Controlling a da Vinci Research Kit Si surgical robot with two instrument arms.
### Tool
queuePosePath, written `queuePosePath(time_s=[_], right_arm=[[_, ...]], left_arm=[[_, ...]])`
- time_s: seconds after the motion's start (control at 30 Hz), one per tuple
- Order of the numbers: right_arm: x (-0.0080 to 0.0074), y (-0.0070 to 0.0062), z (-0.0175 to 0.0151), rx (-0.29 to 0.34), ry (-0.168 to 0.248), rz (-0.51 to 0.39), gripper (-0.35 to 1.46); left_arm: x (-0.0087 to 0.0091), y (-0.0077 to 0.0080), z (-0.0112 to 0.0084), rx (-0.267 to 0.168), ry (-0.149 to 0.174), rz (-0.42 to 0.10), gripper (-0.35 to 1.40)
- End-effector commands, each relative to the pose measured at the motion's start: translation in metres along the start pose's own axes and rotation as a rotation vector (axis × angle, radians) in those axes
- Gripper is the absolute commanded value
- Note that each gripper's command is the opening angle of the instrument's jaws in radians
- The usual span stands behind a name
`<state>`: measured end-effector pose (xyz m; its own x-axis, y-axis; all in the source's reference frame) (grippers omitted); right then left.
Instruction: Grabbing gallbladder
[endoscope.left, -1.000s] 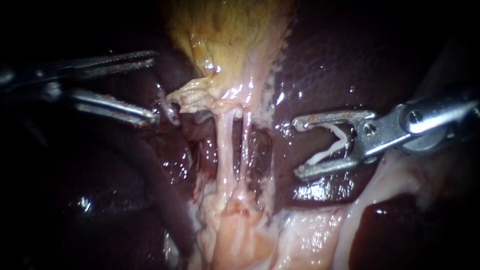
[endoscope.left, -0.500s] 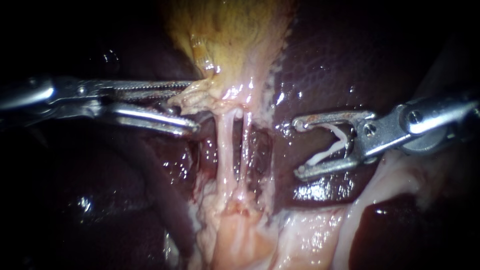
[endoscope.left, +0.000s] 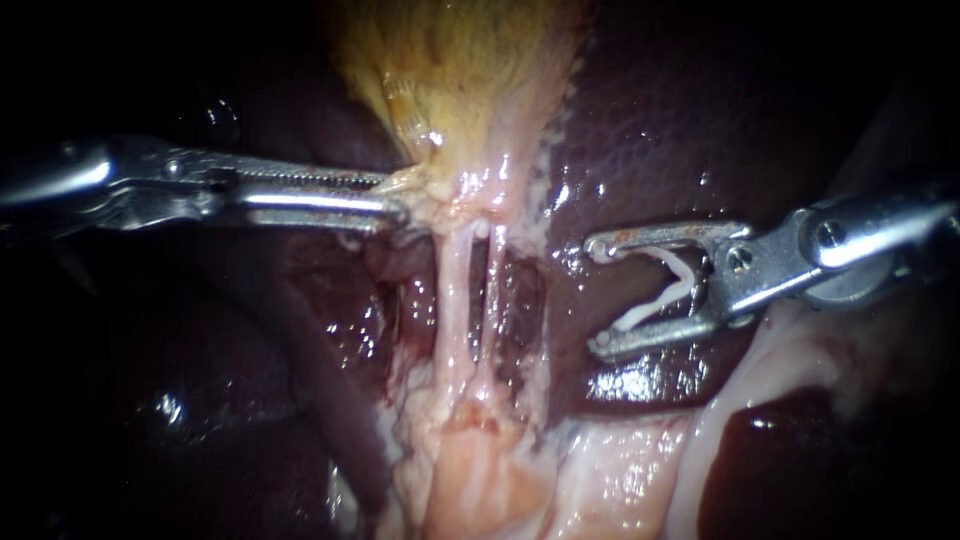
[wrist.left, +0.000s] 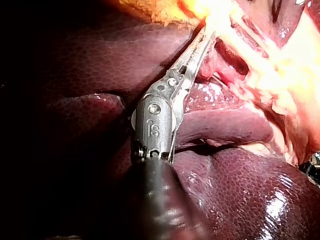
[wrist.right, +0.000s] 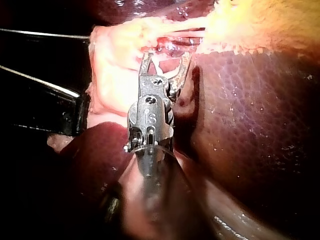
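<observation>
The yellowish gallbladder (endoscope.left: 460, 70) hangs at the top centre of the endoscope view and narrows to a pale frayed neck. My left instrument (endoscope.left: 395, 195) comes in level from the left, its toothed jaws shut on the left edge of that neck. In the left wrist view the same jaws (wrist.left: 202, 37) lie together on bright tissue under the gallbladder (wrist.left: 165, 12). My right instrument (endoscope.left: 598, 295) stands apart over the liver to the right, jaws open, with a white clip (endoscope.left: 660, 290) seated between them. In the right wrist view these open jaws (wrist.right: 167, 57) face the pale tissue.
Two thin pale tubes (endoscope.left: 450, 290) (endoscope.left: 492, 290) run side by side from the gallbladder neck down to pale fatty tissue (endoscope.left: 480, 470). Dark, wet liver (endoscope.left: 700, 130) lies on both sides, and its lobes (wrist.left: 240, 190) lie beneath my left instrument's shaft.
My left instrument moved right from the dark left side, put its open jaws around the neck's edge and shut on it. The right instrument has not moved.
</observation>
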<state>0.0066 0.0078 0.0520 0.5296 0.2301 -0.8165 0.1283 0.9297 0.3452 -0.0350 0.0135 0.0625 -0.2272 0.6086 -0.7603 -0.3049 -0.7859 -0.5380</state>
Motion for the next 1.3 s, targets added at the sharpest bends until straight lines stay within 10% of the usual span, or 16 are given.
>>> queuePosePath(time_s=[0.03,0.37,0.93,1.3], right_arm=[[0.0000,0.0000,0.0000,0.000,0.000,0.000,0.44],[0.0000,0.0000,0.0000,0.000,0.000,0.000,0.44],[-0.0001,0.0000,-0.0003,0.001,0.000,0.000,0.44],[-0.0001,0.0000,-0.0003,0.001,0.000,0.000,0.44]], left_arm=[[0.0000,0.0000,0.0000,-0.002,-0.003,-0.001,-0.35],[0.0007,0.0005,-0.0012,-0.002,-0.004,-0.075,-0.35],[0.0082,0.0019,-0.0094,0.004,0.039,-0.138,-0.35],[0.0083,0.0020,-0.0095,0.008,0.045,-0.139,-0.35]])
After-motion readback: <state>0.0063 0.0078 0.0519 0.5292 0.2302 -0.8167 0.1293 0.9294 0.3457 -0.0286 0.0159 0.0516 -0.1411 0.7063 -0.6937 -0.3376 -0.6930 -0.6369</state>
